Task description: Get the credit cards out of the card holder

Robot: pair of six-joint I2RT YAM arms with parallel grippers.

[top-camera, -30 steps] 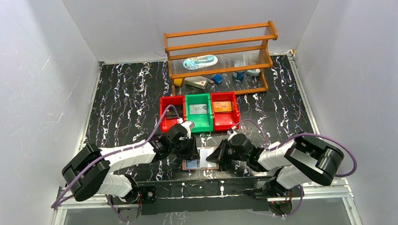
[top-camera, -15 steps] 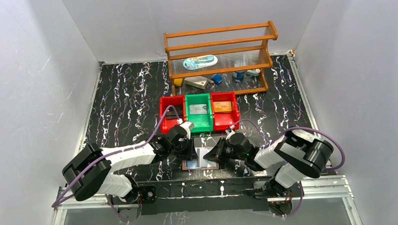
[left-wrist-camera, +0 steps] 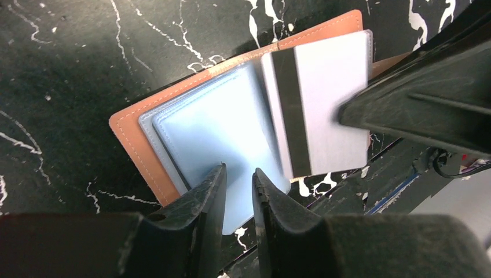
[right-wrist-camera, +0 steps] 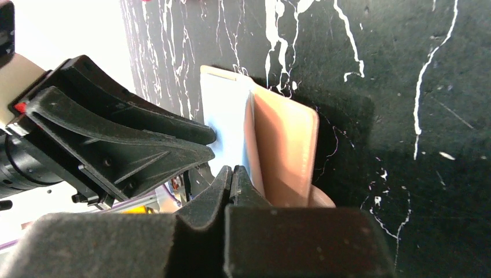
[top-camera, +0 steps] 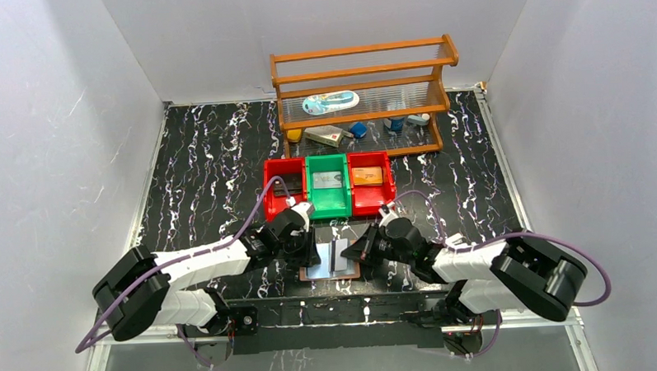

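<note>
At lower centre, overhead: card holder (top-camera: 332, 266), open on the black marbled table (top-camera: 201, 173); left gripper (top-camera: 311, 254) just left of it, right gripper (top-camera: 361, 254) just right.
Above that, overhead: red and green bins (top-camera: 329, 211) in a row; wooden rack (top-camera: 358, 71) at upper centre.
Left wrist, centre: blue sleeves (left-wrist-camera: 214, 127) inside the pinkish cover; silver-grey card (left-wrist-camera: 327, 98) with black stripe at upper right.
Left wrist, bottom edge: jaws a narrow gap apart over the sleeve's lower edge.
Right wrist, bottom centre: jaws pressed together, tips at the holder's edge; hold on anything not discernible.
</note>
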